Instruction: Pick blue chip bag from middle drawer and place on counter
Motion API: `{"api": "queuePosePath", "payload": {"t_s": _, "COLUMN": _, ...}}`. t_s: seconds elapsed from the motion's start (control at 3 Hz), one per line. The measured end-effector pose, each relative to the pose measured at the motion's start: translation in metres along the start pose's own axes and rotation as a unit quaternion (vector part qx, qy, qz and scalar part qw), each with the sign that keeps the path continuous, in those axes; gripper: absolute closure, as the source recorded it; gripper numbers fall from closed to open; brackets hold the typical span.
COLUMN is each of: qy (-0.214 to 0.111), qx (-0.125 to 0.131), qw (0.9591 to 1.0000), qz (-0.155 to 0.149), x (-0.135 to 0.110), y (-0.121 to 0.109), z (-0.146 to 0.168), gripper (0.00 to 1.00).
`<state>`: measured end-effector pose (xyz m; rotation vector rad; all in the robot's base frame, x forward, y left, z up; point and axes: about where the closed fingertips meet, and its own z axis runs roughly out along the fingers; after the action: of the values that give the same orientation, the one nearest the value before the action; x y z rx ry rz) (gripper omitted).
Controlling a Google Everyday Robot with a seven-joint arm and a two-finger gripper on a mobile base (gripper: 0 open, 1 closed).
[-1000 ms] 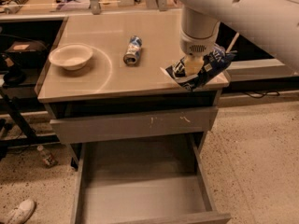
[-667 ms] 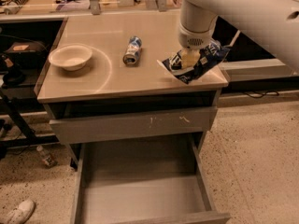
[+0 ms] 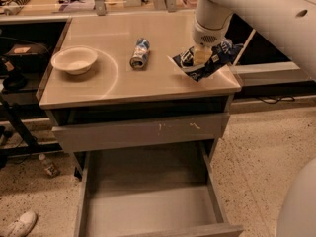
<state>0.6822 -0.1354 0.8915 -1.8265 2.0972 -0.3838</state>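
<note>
The blue chip bag (image 3: 210, 63), dark blue foil with white edges, hangs crumpled just above the right side of the counter (image 3: 108, 83). My gripper (image 3: 201, 57) comes down from the white arm at the top right and is shut on the bag. The middle drawer (image 3: 148, 206) is pulled open below, grey, with a bare flat bottom.
A white bowl (image 3: 74, 60) sits on the counter's left. A blue-and-white can (image 3: 139, 53) lies on its side mid-counter. A grey drawer front with pale scratches (image 3: 143, 130) is above the open drawer. A white shoe (image 3: 19, 224) lies on the floor at left.
My gripper has moved left and farther in over the counter with the blue chip bag in it. The bowl, can and drawer have not moved.
</note>
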Motion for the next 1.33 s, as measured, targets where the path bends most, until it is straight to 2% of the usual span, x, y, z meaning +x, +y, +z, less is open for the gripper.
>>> {"api": "queuePosePath", "payload": {"t_s": 0.67, "qy": -0.027, "qx": 0.001, "qw": 0.9996, "qz": 0.003, "x": -0.012, "y": -0.026, "z": 0.046, "gripper": 1.0}}
{"api": "queuePosePath", "payload": {"t_s": 1.0, "qy": -0.035, "qx": 0.002, "qw": 0.9994, "qz": -0.004, "x": -0.024, "y": -0.033, "z": 0.062, "gripper": 1.0}}
{"api": "queuePosePath", "payload": {"t_s": 1.33, "qy": -0.035, "qx": 0.002, "qw": 0.9994, "qz": -0.004, "x": -0.024, "y": -0.034, "z": 0.062, "gripper": 0.94}}
